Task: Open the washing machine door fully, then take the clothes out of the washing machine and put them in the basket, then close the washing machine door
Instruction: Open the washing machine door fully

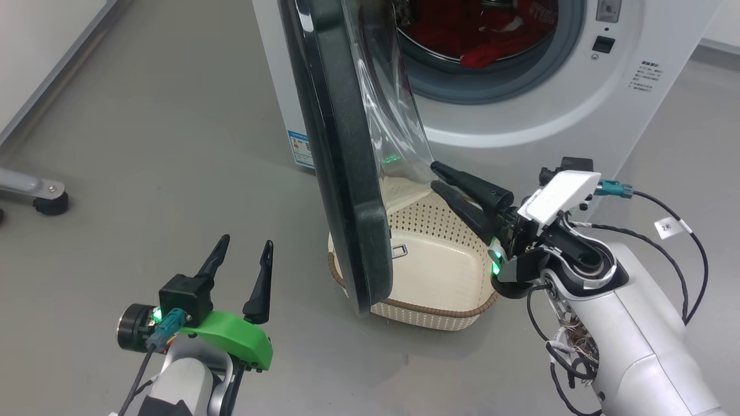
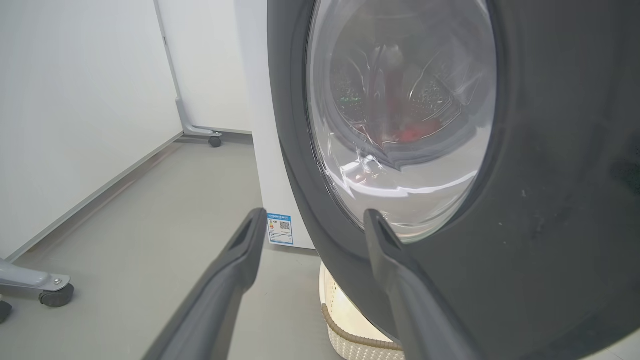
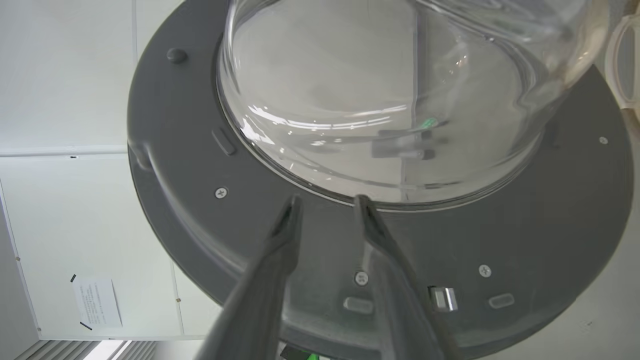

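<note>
**A:** Door state?
**B:** The washing machine door (image 1: 341, 173) is swung out from the washing machine (image 1: 520, 115), hinge side to the left in the head view. Its black rim is edge-on to that camera and its glass bowl (image 1: 393, 115) bulges right, toward the drum.

**A:** Clothes?
**B:** The red clothes (image 1: 491, 34) are in the drum, low in the opening, with one bit lying on the grey ring. The left wrist view shows them as a red smear (image 2: 405, 132) through the glass.

**A:** Basket?
**B:** The basket (image 1: 439, 260) is on the floor (image 1: 173, 144) at the foot of the machine, under the door's free edge. The door hides its left end in the head view. One corner (image 2: 350, 340) peeks out below the rim in the left wrist view.

**A:** Right gripper?
**B:** The right gripper (image 1: 435, 175) is on the door's inner side, above the basket. It points at the seam where the bowl meets the grey inner ring (image 3: 190, 165). Its fingers are a little apart with nothing between them. The tips are right at the glass, but I cannot tell if they touch it.

**A:** Left gripper?
**B:** The left gripper (image 1: 244, 242) is on the outer side, high above the floor and apart from the rim. Its fingers are spread wide and hold nothing. Its wrist camera faces the door's outer face (image 2: 550, 200).

**A:** Anything else nearby?
**B:** There is a blue label (image 1: 299, 148) at the machine's lower left corner. A wheeled grey leg (image 1: 49, 202) stands at the floor's left edge, well apart from the machine.
</note>
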